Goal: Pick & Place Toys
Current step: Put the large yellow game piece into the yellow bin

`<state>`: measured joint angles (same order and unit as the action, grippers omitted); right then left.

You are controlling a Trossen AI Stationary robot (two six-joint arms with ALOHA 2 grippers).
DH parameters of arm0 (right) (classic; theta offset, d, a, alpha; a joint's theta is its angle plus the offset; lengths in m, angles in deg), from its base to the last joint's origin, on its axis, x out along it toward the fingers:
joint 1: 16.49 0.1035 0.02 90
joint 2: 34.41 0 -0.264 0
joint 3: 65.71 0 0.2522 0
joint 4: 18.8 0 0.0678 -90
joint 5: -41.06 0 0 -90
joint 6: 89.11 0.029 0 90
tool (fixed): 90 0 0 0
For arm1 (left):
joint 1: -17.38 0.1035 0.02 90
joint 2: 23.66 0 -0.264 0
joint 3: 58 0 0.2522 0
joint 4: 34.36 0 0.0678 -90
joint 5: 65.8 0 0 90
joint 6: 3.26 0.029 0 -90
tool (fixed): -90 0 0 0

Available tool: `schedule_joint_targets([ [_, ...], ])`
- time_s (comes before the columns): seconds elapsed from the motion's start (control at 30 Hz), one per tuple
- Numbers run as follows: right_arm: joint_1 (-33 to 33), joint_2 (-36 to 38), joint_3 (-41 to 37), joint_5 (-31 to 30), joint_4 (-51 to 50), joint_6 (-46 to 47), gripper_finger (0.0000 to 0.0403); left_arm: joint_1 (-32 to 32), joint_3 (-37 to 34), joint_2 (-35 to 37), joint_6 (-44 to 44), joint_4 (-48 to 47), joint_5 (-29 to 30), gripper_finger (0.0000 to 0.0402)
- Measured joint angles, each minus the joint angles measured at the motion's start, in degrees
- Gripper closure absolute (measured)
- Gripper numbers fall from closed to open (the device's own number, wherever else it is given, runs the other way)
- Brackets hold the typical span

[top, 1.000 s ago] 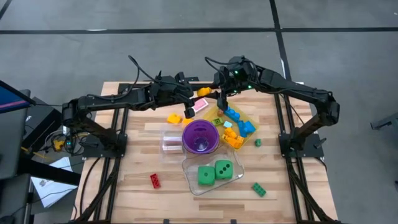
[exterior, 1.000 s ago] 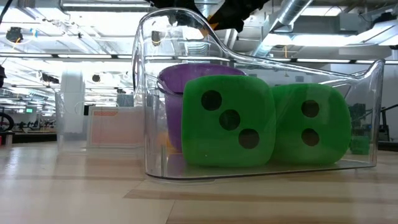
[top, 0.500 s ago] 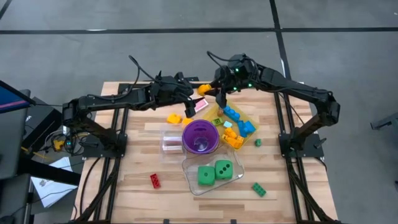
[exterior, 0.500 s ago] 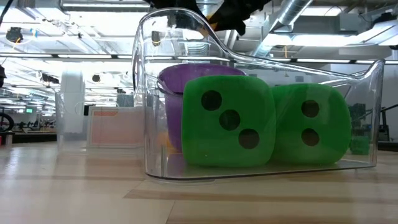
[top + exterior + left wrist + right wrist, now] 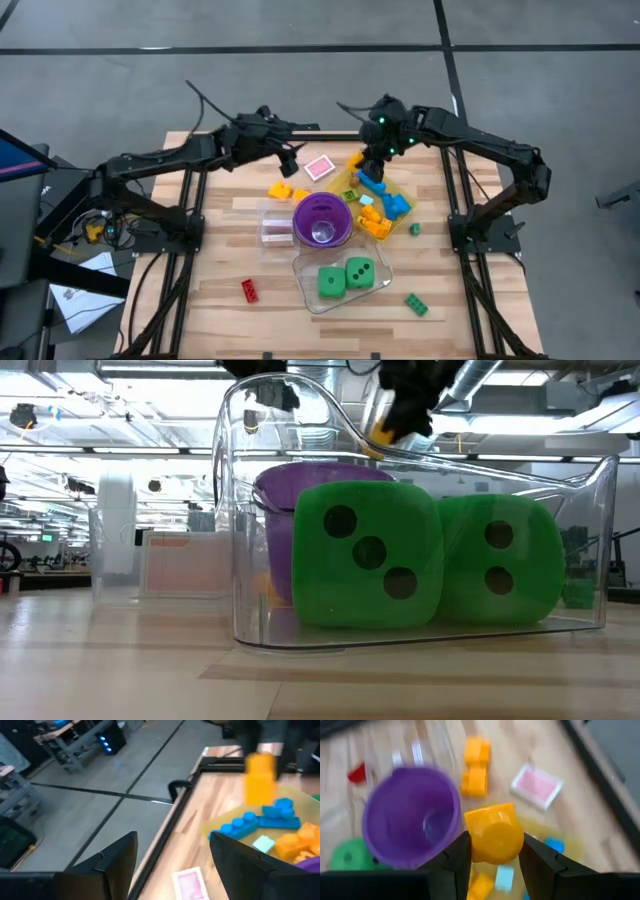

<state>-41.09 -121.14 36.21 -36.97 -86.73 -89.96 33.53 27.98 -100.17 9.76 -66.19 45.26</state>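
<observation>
Now right hand (image 5: 492, 862) pinching yellow brick (image 5: 493, 832), long axis upright

bright even overhead light, wrist views motion-blurred

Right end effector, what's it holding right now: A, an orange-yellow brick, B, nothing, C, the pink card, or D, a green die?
A: in the right wrist view the right end effector is clamped on an orange-yellow brick, held above the yellow tray.
</observation>
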Motion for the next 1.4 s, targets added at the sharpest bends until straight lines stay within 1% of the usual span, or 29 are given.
schedule_joint_targets([
  [0.17, 1.4, 1.1, -5.8, 0.0, -2.8, -0.5, 0.0272, 2.6, 0.0, 3.1, -1.8, -0.6, 0.0, 0.017],
  [0.33, 2.8, 5.9, -14.5, 0.2, -1.5, 1.6, 0.0272, 4.2, 0.0, 5.2, -3.2, -2.0, 0.0, 0.0178],
  [0.43, 3.5, 10.2, -19.6, 0.9, -0.5, 3.6, 0.0272, 4.5, 0.0, 5.4, -3.3, -3.0, 0.0, 0.0182],
  [0.6, 5.0, 16.3, -26.6, 1.8, 1.0, 3.5, 0.0272, 4.5, 0.0, 4.9, -3.5, -4.0, -0.1, 0.0182],
  [0.7, 5.9, 18.0, -29.4, 1.8, 4.0, 2.2, 0.0272, 4.5, 0.0, 4.6, -5.4, -4.2, -0.1, 0.0181],
  [0.8, 6.6, 17.2, -31.1, 1.7, 7.6, 1.0, 0.0272, 4.5, 0.0, 4.4, -7.4, -4.9, -0.2, 0.018],
  [0.93, 7.4, 14.1, -32.2, 1.6, 10.9, -1.4, 0.0272, 4.3, 0.0, 4.4, -9.2, -7.0, -0.3, 0.018],
  [1.2, 9.7, 9.3, -32.2, 1.5, 13.7, -14.2, 0.0272, 4.3, 0.0, 4.4, -12.0, -8.8, -0.4, 0.0185],
  [1.4, 9.9, 6.1, -32.2, 1.6, 14.4, -21.2, 0.0272, 4.3, 0.0, 4.4, -13.7, -9.2, -0.4, 0.0186],
])
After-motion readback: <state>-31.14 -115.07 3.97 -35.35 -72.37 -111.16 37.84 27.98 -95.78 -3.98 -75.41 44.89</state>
